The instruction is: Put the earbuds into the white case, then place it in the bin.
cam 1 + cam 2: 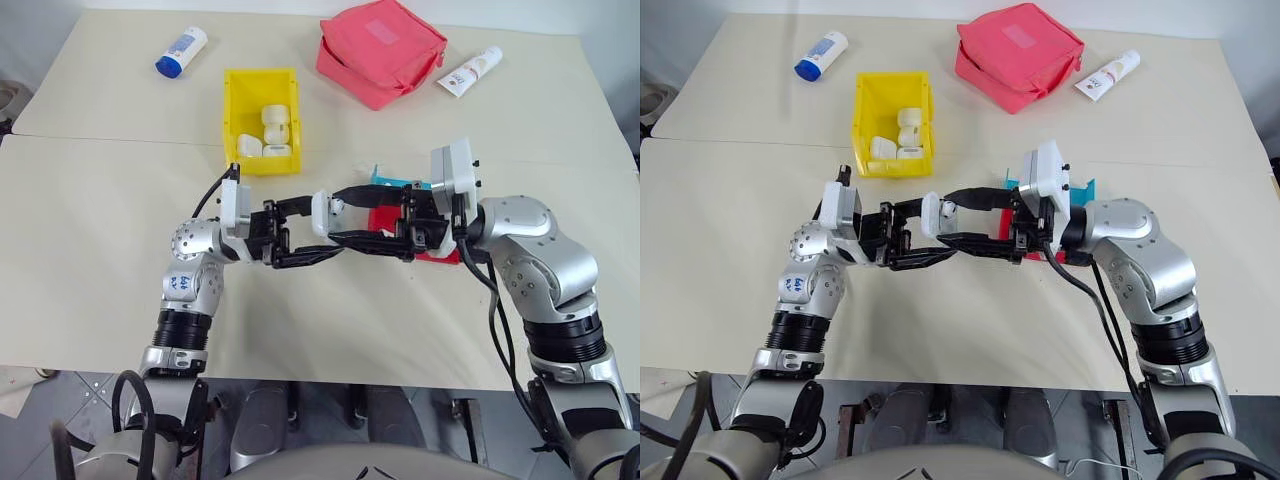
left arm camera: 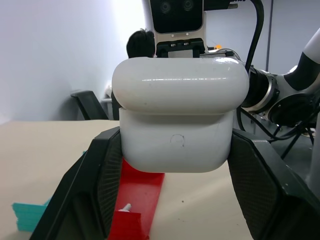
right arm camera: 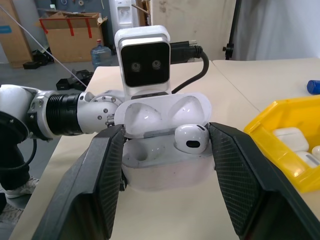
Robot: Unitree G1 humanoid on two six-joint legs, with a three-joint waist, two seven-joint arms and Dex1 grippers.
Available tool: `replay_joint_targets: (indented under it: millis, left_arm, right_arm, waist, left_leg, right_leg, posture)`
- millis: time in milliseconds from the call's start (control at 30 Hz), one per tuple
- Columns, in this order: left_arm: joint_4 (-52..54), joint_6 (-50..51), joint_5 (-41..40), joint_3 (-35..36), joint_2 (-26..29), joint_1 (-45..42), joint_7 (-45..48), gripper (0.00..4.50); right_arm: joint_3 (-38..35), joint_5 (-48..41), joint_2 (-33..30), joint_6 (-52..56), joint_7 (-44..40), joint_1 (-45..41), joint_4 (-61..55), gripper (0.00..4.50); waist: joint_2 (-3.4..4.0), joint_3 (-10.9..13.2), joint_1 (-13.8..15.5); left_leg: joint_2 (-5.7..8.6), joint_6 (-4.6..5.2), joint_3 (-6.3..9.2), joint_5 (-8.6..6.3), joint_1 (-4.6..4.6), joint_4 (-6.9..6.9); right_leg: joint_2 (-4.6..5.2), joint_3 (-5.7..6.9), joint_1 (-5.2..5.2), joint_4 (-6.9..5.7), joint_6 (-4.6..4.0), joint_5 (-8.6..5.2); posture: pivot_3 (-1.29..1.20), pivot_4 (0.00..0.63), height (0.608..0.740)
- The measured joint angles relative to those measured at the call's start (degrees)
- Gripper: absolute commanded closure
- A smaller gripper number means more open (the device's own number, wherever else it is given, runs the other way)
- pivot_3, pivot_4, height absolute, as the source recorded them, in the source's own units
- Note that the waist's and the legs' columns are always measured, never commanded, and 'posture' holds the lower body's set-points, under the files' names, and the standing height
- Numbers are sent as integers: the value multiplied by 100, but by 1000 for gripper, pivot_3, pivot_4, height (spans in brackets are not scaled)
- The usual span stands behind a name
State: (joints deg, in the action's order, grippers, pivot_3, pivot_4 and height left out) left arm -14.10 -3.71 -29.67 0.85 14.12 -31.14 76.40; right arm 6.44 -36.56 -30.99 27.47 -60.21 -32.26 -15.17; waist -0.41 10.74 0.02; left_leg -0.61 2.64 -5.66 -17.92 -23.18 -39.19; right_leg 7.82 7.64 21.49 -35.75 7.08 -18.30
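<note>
My left gripper (image 1: pixel 325 222) is shut on the white case (image 1: pixel 322 212), holding it above the table's middle. The lid stands up, and one earbud (image 3: pixel 191 139) sits in one socket while the other socket is bare. My right gripper (image 3: pixel 165 150) faces the left one, open, with one finger on each side of the case and apart from it. The red tray (image 2: pixel 142 190) lies under the hands with a small white piece (image 2: pixel 125 207) in it, seemingly another earbud. The yellow bin (image 1: pixel 235 110) stands further back and holds several white cases.
A blue tray (image 1: pixel 392 180) sits just behind the red tray. At the table's far side lie a blue-capped bottle (image 1: pixel 181 51), a red pouch (image 1: pixel 380 52) and a white tube (image 1: pixel 470 71). A person's head (image 2: pixel 140 42) shows beyond the table.
</note>
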Motion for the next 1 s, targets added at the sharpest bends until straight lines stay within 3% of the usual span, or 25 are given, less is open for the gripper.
replay_joint_targets:
  millis: [767,1000]
  left_arm:
    - [-242,-318,63,-9,15,-84,131,1727]
    - [-250,-471,76,-18,23,-31,116,1727]
  right_arm:
    - [-36,284,-40,165,81,-328,202,1744]
    - [-147,343,-319,190,34,-361,208,1744]
  waist:
    - [0,0,-5]
    - [0,0,-6]
  left_leg:
    - [-1,0,-1,0,0,0]
    - [-1,0,-1,0,0,0]
  right_leg:
    - [-1,0,0,0,0,0]
    - [-1,-1,0,0,0,0]
  posture:
    - [0,150,740]
    - [0,150,740]
